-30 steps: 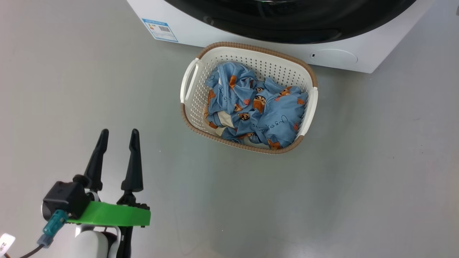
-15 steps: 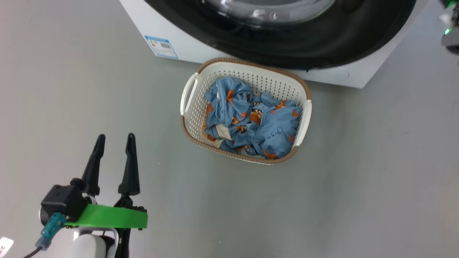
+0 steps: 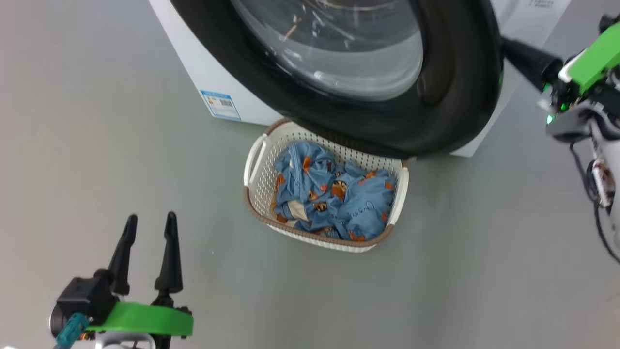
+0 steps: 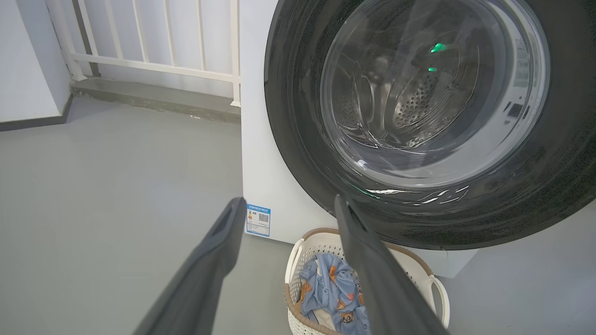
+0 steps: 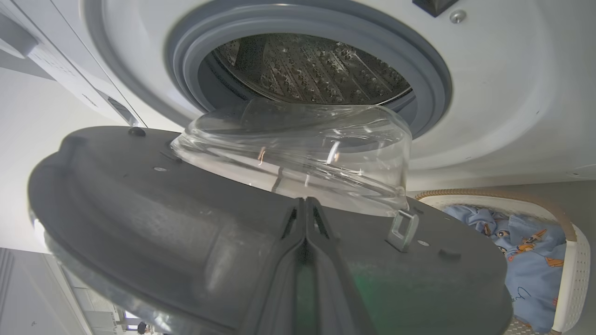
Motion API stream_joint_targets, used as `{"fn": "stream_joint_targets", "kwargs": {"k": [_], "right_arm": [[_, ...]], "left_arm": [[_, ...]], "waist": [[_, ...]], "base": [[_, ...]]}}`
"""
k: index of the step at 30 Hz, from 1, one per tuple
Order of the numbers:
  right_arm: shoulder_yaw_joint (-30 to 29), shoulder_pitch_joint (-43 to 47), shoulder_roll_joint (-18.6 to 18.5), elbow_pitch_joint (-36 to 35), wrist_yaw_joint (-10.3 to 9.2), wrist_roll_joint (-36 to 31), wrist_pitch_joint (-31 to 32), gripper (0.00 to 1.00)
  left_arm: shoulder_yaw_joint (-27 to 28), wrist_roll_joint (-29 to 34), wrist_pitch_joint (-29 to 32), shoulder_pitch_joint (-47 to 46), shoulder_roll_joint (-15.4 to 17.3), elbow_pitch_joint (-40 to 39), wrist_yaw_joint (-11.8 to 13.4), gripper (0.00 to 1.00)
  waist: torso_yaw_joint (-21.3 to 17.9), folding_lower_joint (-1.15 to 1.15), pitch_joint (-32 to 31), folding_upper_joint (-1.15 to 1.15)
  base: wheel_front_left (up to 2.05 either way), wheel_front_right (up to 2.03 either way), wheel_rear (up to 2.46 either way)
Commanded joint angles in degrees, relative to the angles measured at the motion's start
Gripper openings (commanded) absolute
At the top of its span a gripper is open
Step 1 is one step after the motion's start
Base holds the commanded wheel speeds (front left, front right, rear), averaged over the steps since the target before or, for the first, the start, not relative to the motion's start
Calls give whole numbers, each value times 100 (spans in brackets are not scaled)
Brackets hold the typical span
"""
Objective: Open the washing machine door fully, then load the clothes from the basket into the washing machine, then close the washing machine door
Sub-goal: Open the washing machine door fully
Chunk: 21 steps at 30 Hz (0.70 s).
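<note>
The white washing machine (image 5: 489,93) fills the upper frame, and its glossy black door (image 3: 455,97) stands partly open above the basket (image 3: 315,237). The basket holds the blue bear-print clothes (image 3: 334,198) (some cream cloth among them) on the grey floor (image 3: 97,121). The left pincer (image 3: 150,220), lower left, gapes wide. The right pincer (image 5: 306,202) is pressed shut, its tips at the door's inner face.

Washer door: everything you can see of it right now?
The washing machine door is a large round glossy black ring around a bulging clear glass bowl. It stands partly open, away from the white washing machine, its lower edge over the basket's far rim. Its inner face looks like matte grey plastic and carries a metal latch hook. The right gripper, shut, lies along that inner face, apparently touching it.
</note>
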Motion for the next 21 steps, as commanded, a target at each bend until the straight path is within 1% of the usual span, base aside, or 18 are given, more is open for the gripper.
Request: {"fn": "stream_joint_targets", "kwargs": {"k": [1, 8, 21], "right_arm": [[96, 238, 177, -235, 12, 88, 112, 0], [197, 886, 320, -544, 12, 129, 227, 0], [201, 1788, 467, -1130, 12, 343, 483, 0]], "left_arm": [[253, 68, -52, 81, 111, -85, -57, 100], [418, 208, -52, 337, 119, 5, -132, 100], [471, 299, -52, 574, 170, 186, -201, 100]], "waist": [[51, 0, -263, 0], [135, 0, -718, 0], [367, 0, -1184, 0]], "base": [[0, 0, 0], [0, 0, 0], [0, 0, 0]]}}
